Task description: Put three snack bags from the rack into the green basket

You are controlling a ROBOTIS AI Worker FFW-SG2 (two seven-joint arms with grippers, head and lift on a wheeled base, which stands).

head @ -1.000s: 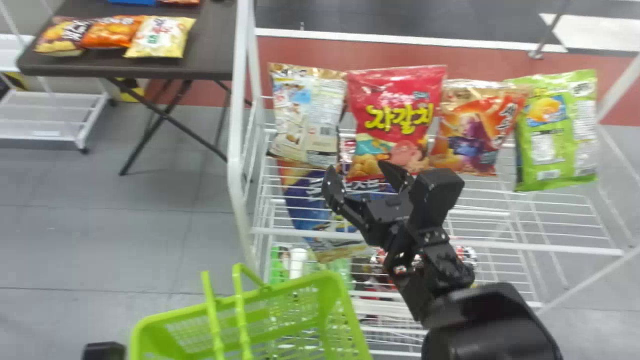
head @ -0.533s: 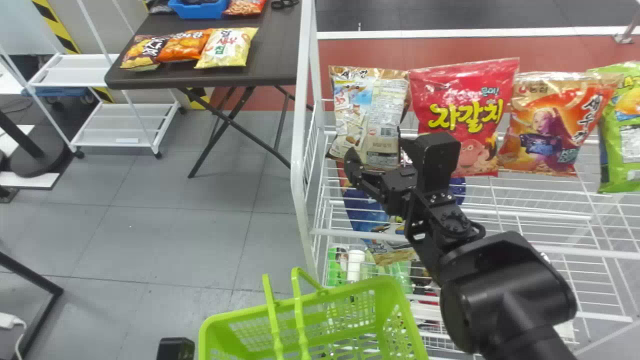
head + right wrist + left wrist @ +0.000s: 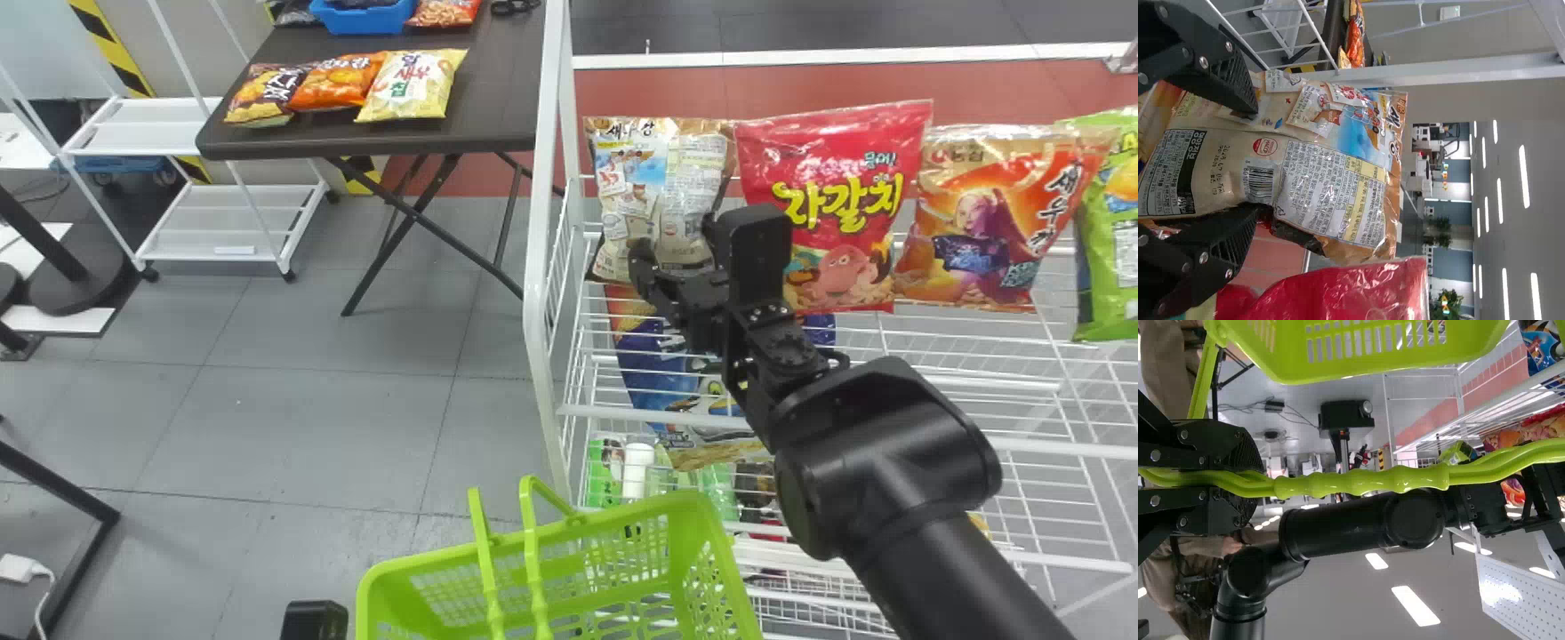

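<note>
The right gripper (image 3: 677,253) is at the lower part of the leftmost tan snack bag (image 3: 636,191) on the rack (image 3: 544,293). In the right wrist view, my right gripper (image 3: 1245,163) has its fingers wide apart, with the tan bag (image 3: 1328,180) between and beyond them, its back label showing. Beside it hang a red bag (image 3: 840,200), an orange bag (image 3: 987,218) and a green bag (image 3: 1116,240). My left gripper (image 3: 313,620) is by the green basket (image 3: 444,562) at the bottom edge. The left wrist view has the left gripper (image 3: 1255,480) shut on the basket handles (image 3: 1358,482).
A blue bag (image 3: 653,364) lies lower in the rack, behind the right arm. A dark table (image 3: 498,98) with several snack bags stands at the back left, and a white cart (image 3: 213,222) is farther left. Rack wires run close around the right arm.
My right gripper has moved from before the red bag to the tan bag, which is now more creased. Rack, table and basket have shifted rightward in the head view.
</note>
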